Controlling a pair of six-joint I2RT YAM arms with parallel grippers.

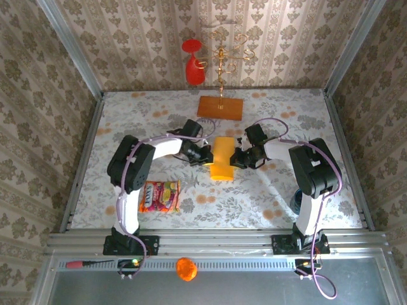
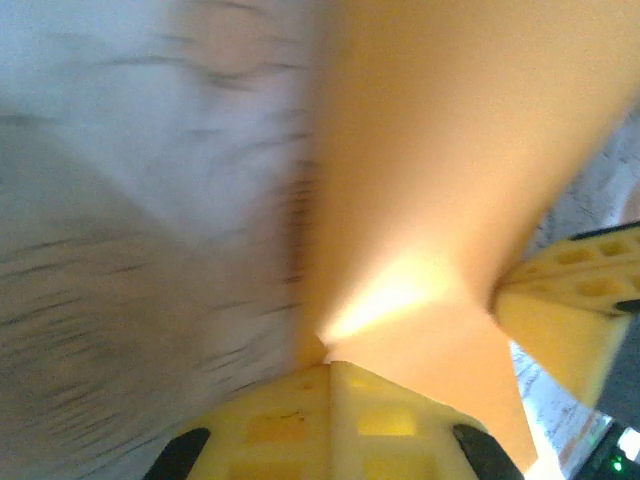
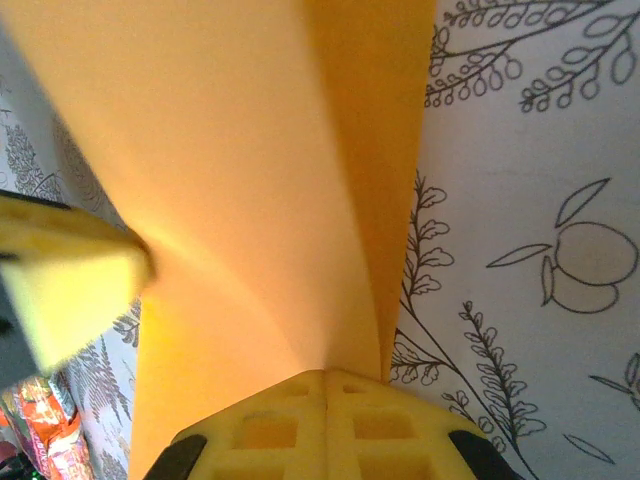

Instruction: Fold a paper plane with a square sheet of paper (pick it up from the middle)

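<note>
The square sheet of paper (image 1: 222,157), yellow-orange, is lifted at mid-table and bowed between my two grippers. My left gripper (image 1: 205,156) is shut on its left edge, and the right gripper (image 1: 238,159) is shut on its right edge. In the left wrist view the jaws (image 2: 330,365) pinch the paper (image 2: 440,180), with the other gripper's yellow finger (image 2: 570,310) at the far side. In the right wrist view the shut jaws (image 3: 327,375) hold the curved sheet (image 3: 230,180) over the patterned cloth. The paper plane is not folded yet.
A brownish-orange board (image 1: 220,107) with a gold stand sits just behind the sheet, and a red glass (image 1: 193,63) hangs on the stand. A snack packet (image 1: 160,195) lies at the front left. An orange ball (image 1: 186,269) rests on the near rail.
</note>
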